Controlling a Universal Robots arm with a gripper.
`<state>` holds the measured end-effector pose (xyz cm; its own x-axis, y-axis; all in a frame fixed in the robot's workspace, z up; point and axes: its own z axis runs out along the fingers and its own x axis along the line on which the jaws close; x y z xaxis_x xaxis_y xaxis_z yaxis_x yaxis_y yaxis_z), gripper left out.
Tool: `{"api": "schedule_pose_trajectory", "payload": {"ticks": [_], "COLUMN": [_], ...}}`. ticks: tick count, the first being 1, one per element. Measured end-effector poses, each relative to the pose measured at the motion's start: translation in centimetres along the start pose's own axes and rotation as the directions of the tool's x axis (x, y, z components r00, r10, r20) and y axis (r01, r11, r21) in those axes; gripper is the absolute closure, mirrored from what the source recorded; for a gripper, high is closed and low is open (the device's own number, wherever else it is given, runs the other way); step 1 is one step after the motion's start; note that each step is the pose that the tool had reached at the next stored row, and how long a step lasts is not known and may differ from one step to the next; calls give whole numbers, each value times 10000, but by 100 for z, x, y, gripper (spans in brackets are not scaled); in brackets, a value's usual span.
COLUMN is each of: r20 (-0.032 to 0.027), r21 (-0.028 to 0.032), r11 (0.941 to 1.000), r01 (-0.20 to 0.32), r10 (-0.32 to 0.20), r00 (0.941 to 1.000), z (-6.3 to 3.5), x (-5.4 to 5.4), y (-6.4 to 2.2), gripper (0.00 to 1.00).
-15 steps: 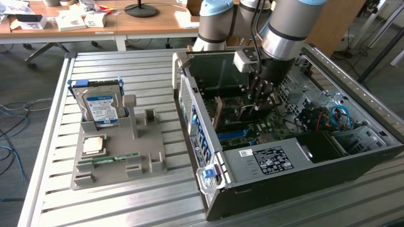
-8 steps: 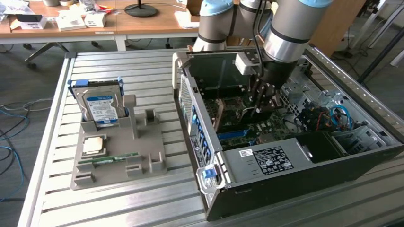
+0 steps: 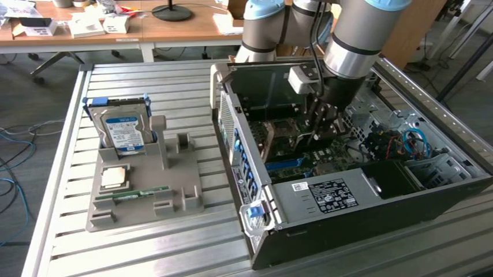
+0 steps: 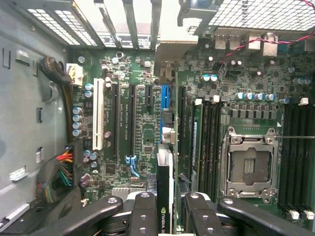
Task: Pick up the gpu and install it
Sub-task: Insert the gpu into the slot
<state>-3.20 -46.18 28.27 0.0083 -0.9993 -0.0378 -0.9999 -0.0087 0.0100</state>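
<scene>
The gpu hangs edge-on between my gripper's black fingers, with a green logo showing on its dark top edge. My gripper is shut on it. The card hangs just above the motherboard, in line with the blue expansion slot, and its silver end bracket points at the slotted rear wall of the case. In the exterior view my gripper reaches down inside the open computer case, over the motherboard.
A white slot and two black slots lie beside the card; an open CPU socket lies on the other side. A cable bundle sits by the case wall. Outside, a grey fixture holds a hard drive and a memory stick.
</scene>
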Motion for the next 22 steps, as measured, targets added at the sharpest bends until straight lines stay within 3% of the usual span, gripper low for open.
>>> {"api": "schedule_pose_trajectory", "payload": {"ticks": [12, 22], "r20": [0, 0], "r21": [15, 15], "r11": [10000, 10000], "r01": [1, 2], "r10": [-1, -2], "r00": [10000, 10000], "z": [2, 95], "x": [9, 16], "y": [71, 90], "gripper": [73, 73]}}
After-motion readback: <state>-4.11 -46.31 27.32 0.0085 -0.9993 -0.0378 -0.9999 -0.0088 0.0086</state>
